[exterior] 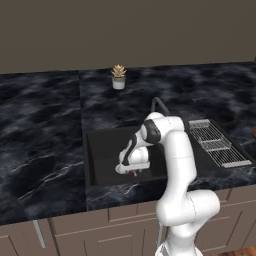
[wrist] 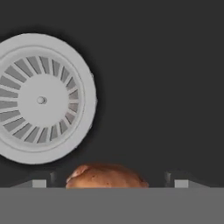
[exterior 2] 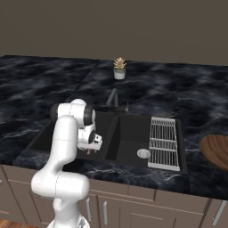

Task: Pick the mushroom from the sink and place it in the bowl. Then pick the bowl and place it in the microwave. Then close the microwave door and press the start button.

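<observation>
Claw (wrist: 107, 183) spread wide astride lumpy orange-tan mushroom (wrist: 106, 176); ribbed silver drain (wrist: 41, 99) beside.

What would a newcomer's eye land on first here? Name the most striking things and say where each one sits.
First, the white arm bent down into the black sink, its gripper open low over the basin floor. In the hand view the orange-tan mushroom lies between the fingertips, beside the round silver drain. On the right base view's far right, the brown bowl sits on the dark marble counter.

The bowl (exterior 2: 217, 150) is cut by the frame edge — the mushroom's (wrist: 106, 176) underside is hidden.
</observation>
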Available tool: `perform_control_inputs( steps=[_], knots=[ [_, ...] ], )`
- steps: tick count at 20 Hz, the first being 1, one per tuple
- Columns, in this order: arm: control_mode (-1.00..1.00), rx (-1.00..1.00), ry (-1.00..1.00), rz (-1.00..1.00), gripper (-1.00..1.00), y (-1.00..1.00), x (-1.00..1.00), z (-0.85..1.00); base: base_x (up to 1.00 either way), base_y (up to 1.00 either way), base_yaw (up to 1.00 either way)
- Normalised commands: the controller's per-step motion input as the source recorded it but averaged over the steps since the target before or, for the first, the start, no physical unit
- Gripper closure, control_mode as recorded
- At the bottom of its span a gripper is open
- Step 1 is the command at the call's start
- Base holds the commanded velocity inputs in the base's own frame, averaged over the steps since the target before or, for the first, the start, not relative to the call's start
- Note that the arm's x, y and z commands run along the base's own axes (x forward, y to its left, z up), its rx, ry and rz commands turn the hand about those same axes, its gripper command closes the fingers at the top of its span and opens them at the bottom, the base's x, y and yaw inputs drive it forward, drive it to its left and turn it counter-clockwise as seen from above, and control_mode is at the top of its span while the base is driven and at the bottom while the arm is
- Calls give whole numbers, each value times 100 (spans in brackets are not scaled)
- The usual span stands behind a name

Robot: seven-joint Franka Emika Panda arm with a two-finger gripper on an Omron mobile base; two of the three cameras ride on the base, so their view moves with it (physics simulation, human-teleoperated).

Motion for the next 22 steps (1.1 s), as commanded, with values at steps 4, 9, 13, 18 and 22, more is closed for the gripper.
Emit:
perform_control_inputs(
  steps=[4, 9, 13, 18, 22],
  knots=[
    [-100, 0, 3, 0, 100, 0, 13, -11, 0, 0, 0],
    [-100, -2, 0, 0, 100, 1, -8, 3, 0, 0, 0],
    [-100, -6, -11, 0, 100, 0, -29, 52, 0, 0, 0],
    [-100, -14, -13, 0, 100, 2, -31, 98, 0, 0, 0],
    [-100, -18, -9, 0, 100, 15, -39, 100, 0, 0, 0]
  ],
)
